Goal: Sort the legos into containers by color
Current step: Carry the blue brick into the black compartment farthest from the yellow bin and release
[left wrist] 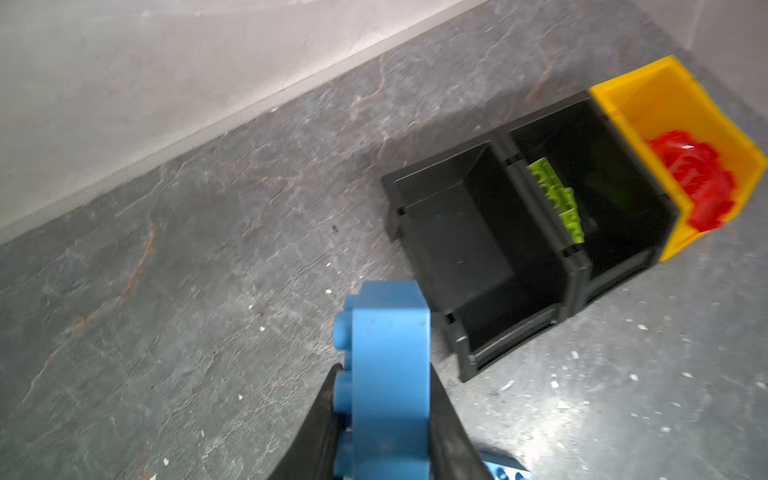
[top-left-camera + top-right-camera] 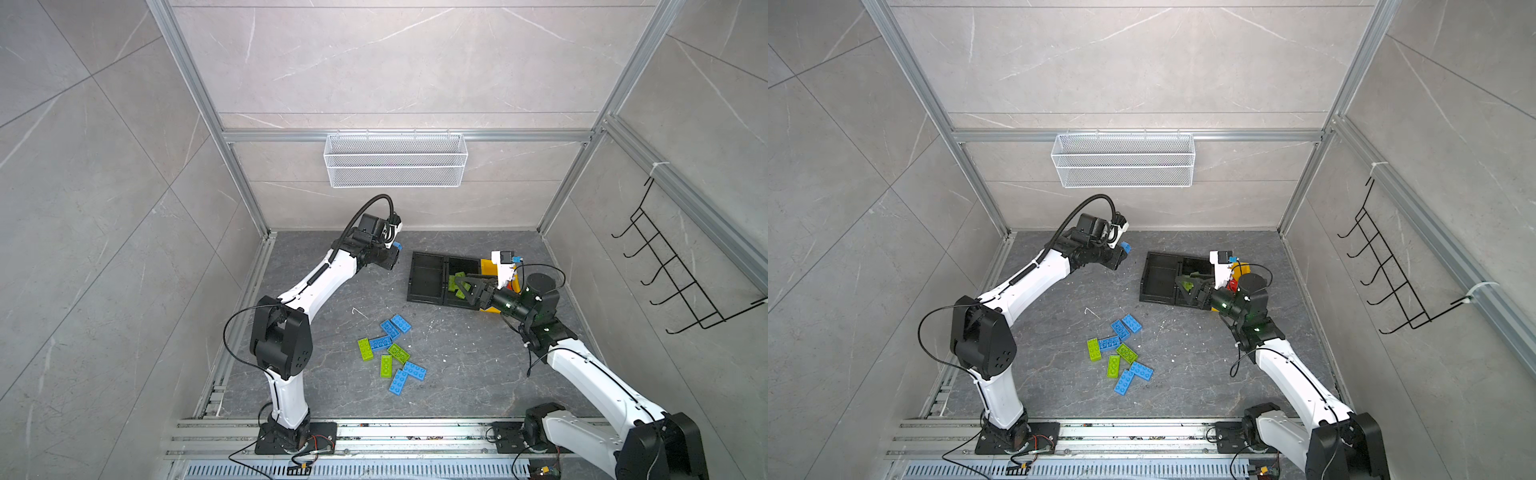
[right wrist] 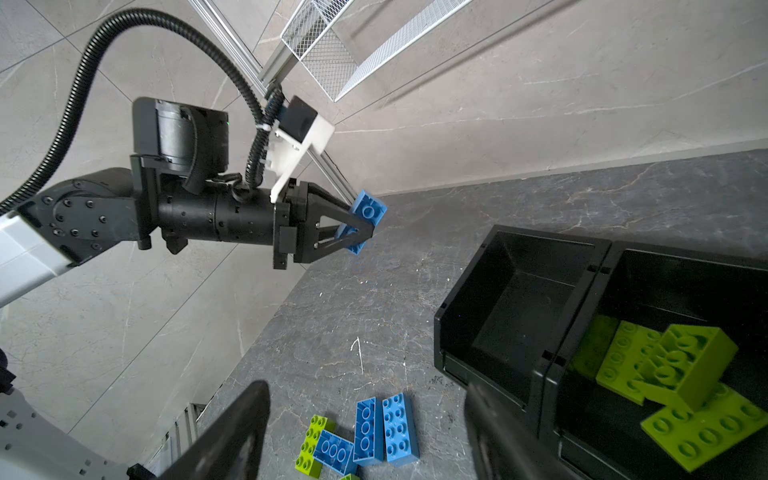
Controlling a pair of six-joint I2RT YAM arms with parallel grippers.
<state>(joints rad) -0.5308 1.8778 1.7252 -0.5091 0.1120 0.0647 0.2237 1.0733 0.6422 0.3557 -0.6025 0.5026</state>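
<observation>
Left gripper [image 3: 362, 226]: pinched shut on one blue brick [image 1: 388, 374], held clear of the grey floor [image 2: 316, 386] towards its back edge. Floor centre: loose pile [image 2: 392, 353] of blue and green bricks. Back right corner: empty black bin [image 2: 428, 278]; beside it a second black bin [image 3: 665, 282] holding green bricks [image 3: 665, 365]; yellow bin [image 1: 665, 95] holding red bricks [image 1: 698, 178]. Right gripper [image 2: 461, 291]: fingers spread, empty, over the green bricks.
</observation>
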